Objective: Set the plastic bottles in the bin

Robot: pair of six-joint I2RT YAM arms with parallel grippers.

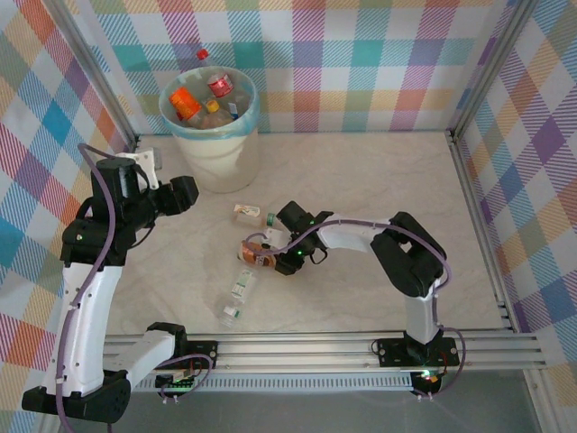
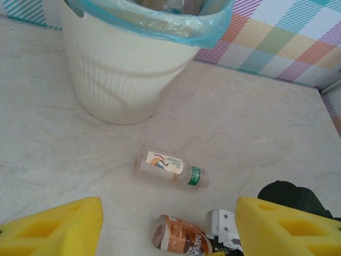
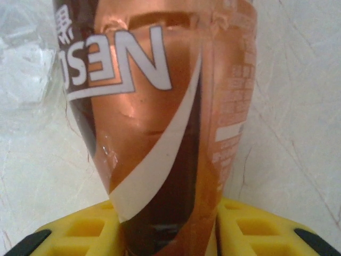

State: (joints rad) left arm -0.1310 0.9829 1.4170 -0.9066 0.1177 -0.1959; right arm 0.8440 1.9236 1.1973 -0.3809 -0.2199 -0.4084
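A brown-and-orange labelled plastic bottle (image 3: 154, 117) lies on the table, and my right gripper (image 3: 165, 234) is shut on it, a yellow finger (image 3: 256, 229) pressed to each side. From above, that bottle (image 1: 253, 254) and the right gripper (image 1: 275, 255) sit mid-table. A clear bottle with a white label and green cap (image 2: 170, 166) lies just beyond it (image 1: 250, 215). The cream bin (image 1: 216, 149), with its teal bag, holds several bottles. My left gripper (image 1: 185, 194) hovers open in front of the bin and slightly to its left, its fingers (image 2: 287, 224) part open, well away from the brown bottle (image 2: 178, 234).
Two more clear bottles lie nearer the arm bases, one with a white-green label (image 1: 241, 287) and a small one (image 1: 231, 314). A crushed clear bottle (image 3: 26, 64) lies beside the held one. Checked walls enclose the table, and a metal rail (image 1: 343, 347) runs along the near edge.
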